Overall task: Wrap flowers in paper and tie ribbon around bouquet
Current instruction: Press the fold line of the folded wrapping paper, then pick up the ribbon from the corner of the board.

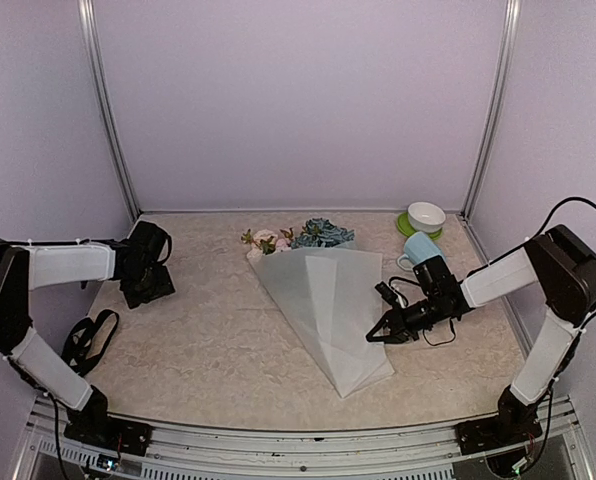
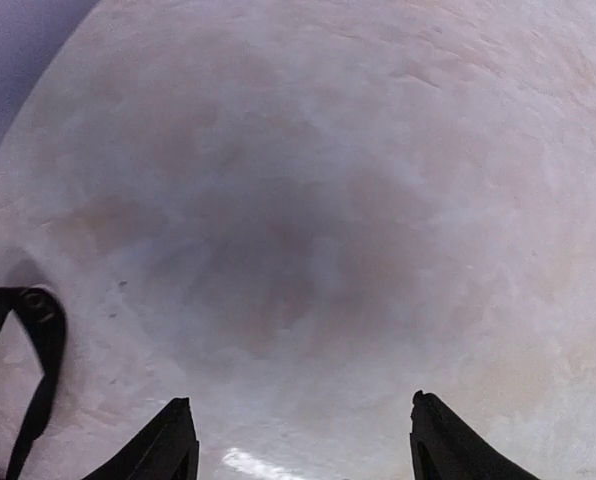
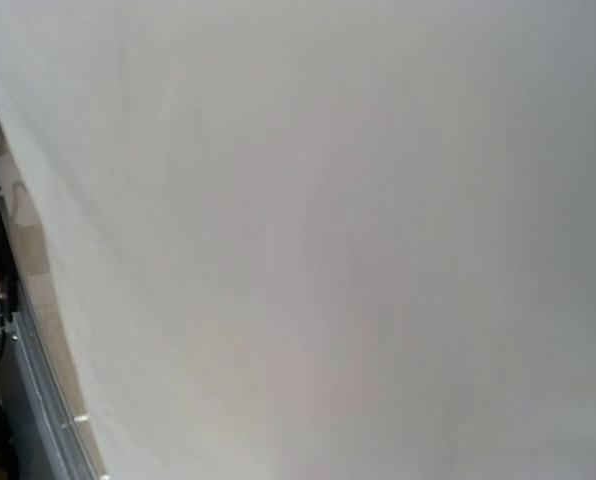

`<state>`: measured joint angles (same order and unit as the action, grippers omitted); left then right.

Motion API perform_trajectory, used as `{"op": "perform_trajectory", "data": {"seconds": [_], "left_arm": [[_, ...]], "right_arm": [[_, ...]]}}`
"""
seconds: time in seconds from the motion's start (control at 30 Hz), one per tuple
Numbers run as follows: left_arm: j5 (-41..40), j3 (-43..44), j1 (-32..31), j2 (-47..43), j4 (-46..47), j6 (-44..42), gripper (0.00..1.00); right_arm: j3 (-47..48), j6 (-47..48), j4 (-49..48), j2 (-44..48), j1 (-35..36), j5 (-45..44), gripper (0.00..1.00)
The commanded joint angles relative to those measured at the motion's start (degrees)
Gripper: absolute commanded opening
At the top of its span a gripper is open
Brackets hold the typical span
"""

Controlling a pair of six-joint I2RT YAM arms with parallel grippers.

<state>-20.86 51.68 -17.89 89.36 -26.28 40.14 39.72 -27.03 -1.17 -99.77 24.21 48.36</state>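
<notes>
The bouquet lies mid-table as a cone of frosted white paper, its point toward the near edge. Pink and blue flowers stick out at the far end. My right gripper is shut, its tips at the cone's right edge. In the right wrist view the paper fills the frame and hides the fingers. The black ribbon lies loose at the left. My left gripper hangs over bare table beyond it. It is open and empty in the left wrist view, with a ribbon loop at the left.
A pale blue mug lies on its side behind the right gripper. A white bowl on a green saucer stands at the back right. Metal frame posts rise at the back corners. A thin black cable loops by the right wrist.
</notes>
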Motion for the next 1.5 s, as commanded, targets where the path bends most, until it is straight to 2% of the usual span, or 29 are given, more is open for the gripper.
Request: {"op": "perform_trajectory", "data": {"seconds": [0.0, 0.2, 0.37, 0.43, 0.53, 0.77, 0.83, 0.9, 0.93, 1.03, 1.17, 1.3, 1.4, 1.47], "left_arm": [[-2.66, -6.57, 7.25, -8.19, 0.03, 4.59, 0.7], [-1.09, -10.31, 14.75, -10.6, 0.03, 2.72, 0.68], [2.4, -12.3, 21.51, -8.67, 3.22, -0.05, 0.68], [2.33, -12.14, 22.34, -7.24, 3.84, -1.21, 0.67], [6.36, -12.47, 22.39, -4.64, 5.92, -2.77, 0.63], [14.46, -15.39, 22.42, -0.87, 13.04, -3.69, 0.39], [13.84, -15.01, 22.37, -0.37, 13.6, -4.1, 0.24], [13.28, -14.59, 22.33, -0.51, 13.84, -4.87, 0.0], [14.38, -14.4, 21.83, -1.33, 14.04, -5.45, 0.0], [13.62, -11.29, 13.75, -6.56, 12.45, -7.3, 0.0], [10.23, 1.83, -4.64, -11.93, 5.39, -8.77, 0.0], [8.76, 15.81, -18.82, -13.14, 2.3, -13.41, 0.0], [11.85, 20.44, -28.43, -13.58, 4.08, -21.3, 0.0], [18.7, 20.1, -33.82, -13.82, 5.68, -26.63, 0.0]], "right_arm": [[1.52, 2.49, 1.14, 1.99, -0.03, -1.34, 0.0], [1.96, 2.92, 0.86, 2.05, -0.04, -1.39, 0.0], [2.4, 3.79, 1.28, 0.6, -0.02, -0.52, 0.0], [2.31, 3.91, 1.34, 0.45, -0.07, -0.43, 0.0], [2.29, 3.91, 1.41, 0.44, -0.1, -0.81, 0.0], [3.16, 3.45, 1.7, 0.51, -0.04, -0.79, 0.0], [3.4, 3.47, 2.13, 0.7, -0.09, -0.94, 0.0], [3.6, 3.54, 2.62, 0.85, -0.06, -1.19, 0.0], [3.72, 3.45, 2.8, 0.88, -0.11, -1.29, 0.0], [4.02, 3.31, 3.13, 0.98, -0.12, -1.49, 0.0], [5.1, 3.26, 3.81, 0.85, -0.12, -2.2, 0.0], [6.59, 3.71, 4.81, 0.48, -0.1, -2.88, 0.0], [7.47, 3.87, 4.96, -0.33, -0.08, -3.32, 0.0], [8.18, 3.83, 5.04, -0.95, -0.1, -3.36, 0.0]]}}
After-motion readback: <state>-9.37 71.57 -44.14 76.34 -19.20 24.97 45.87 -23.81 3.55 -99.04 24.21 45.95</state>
